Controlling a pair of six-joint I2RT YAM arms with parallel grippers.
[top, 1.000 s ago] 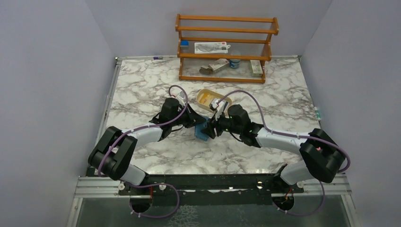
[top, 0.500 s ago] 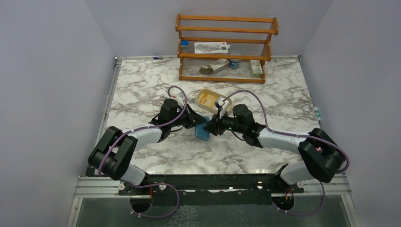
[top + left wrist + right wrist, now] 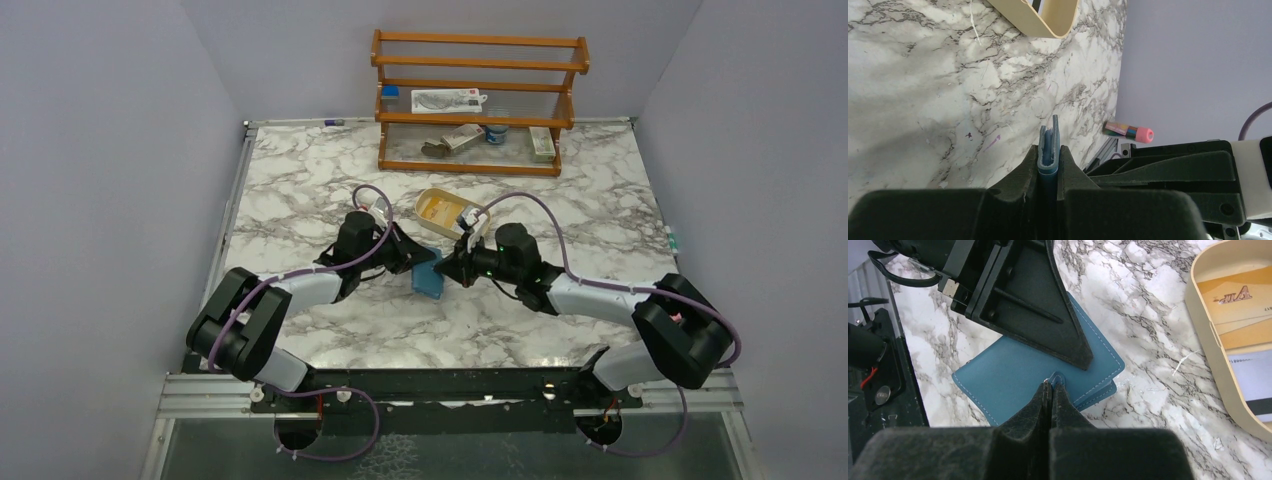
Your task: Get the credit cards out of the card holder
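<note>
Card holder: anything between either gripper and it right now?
Nothing visible. The left gripper is shut on the card holder's edge, and the right gripper is shut at its broad face. The holder looks folded shut, so the cards stay hidden.

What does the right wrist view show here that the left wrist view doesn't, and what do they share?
Only the right wrist view: the card holder's broad teal face, the right gripper shut at that face, and cards lying in the tan tray.
Only the left wrist view: the holder edge-on, clamped by the left gripper, and a pink-capped marker by the wall.
Both: the holder, the tray, the marble table.
</note>
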